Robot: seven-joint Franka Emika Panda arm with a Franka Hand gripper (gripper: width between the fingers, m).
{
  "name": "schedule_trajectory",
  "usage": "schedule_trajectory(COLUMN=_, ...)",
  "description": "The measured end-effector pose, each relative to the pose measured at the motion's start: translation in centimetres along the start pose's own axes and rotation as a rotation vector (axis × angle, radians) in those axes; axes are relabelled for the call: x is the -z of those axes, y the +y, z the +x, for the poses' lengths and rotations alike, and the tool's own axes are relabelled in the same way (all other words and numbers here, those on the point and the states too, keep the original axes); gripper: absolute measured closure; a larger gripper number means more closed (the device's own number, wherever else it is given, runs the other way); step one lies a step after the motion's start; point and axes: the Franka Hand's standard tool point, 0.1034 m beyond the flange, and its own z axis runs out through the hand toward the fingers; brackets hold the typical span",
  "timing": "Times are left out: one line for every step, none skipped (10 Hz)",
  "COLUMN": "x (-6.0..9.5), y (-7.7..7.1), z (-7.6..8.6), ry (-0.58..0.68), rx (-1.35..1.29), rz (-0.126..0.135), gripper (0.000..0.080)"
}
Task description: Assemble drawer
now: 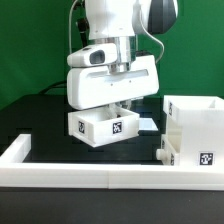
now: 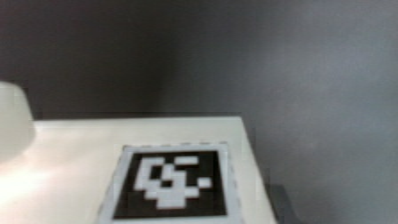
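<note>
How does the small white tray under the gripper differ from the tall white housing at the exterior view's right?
Size: the small white plastic tray is low and compact; the tall white boxy housing is clearly bigger and taller. Place: the tray sits directly beneath the gripper; the housing stands apart from it. Tags: the tray shows two tags, the housing several. Both are white plastic with black-and-white square tags.
</note>
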Motion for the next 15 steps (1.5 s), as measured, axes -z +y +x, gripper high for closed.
schedule_trajectory(x=0.0, y=0.0, z=0.0, ry=-0.001, rx=0.017, rz=0.000, gripper=0.0758)
schedule_trajectory(x=0.0, y=0.1, z=-0.1, ry=-0.001, rx=0.086, rz=0.000, gripper=0.0758)
schedule_trajectory(x=0.1, y=0.5, z=-0.1, ry=-0.008, rx=0.241, rz=0.002, gripper=0.0758)
schedule_trajectory(x=0.3, y=1.2, z=0.4, ry=-0.010, rx=0.358, rz=-0.002, gripper=0.0758)
schedule_trajectory(x=0.5, y=1.6, z=0.9, ry=-0.014, rx=0.407, rz=-0.001, gripper=0.0758)
schedule_trajectory(x=0.6, y=1.9, z=0.9, ry=-0.019, rx=0.523, rz=-0.008, gripper=0.0758)
schedule_trajectory(x=0.5, y=1.9, z=0.8, ry=-0.022, rx=0.575, rz=-0.006, gripper=0.0758)
schedule_trajectory(x=0.4, y=1.9, z=0.7, ry=-0.026, rx=0.655, rz=-0.005, gripper=0.0758)
schedule_trajectory(x=0.4, y=2.0, z=0.7, ry=-0.031, rx=0.728, rz=0.000, gripper=0.0758)
schedule_trajectory(x=0.5, y=2.3, z=1.1, ry=-0.038, rx=0.773, rz=0.008, gripper=0.0758)
schedule_trajectory(x=0.7, y=2.7, z=1.7, ry=-0.038, rx=0.774, rz=0.011, gripper=0.0758)
schedule_trajectory(x=0.8, y=3.1, z=2.5, ry=-0.034, rx=0.776, rz=0.010, gripper=0.0758)
schedule_trajectory(x=0.8, y=3.2, z=3.2, ry=-0.034, rx=0.794, rz=0.017, gripper=0.0758)
schedule_trajectory(x=0.8, y=3.3, z=4.0, ry=-0.035, rx=0.821, rz=0.022, gripper=0.0758)
schedule_trajectory(x=0.9, y=3.4, z=4.7, ry=-0.034, rx=0.845, rz=0.019, gripper=0.0758)
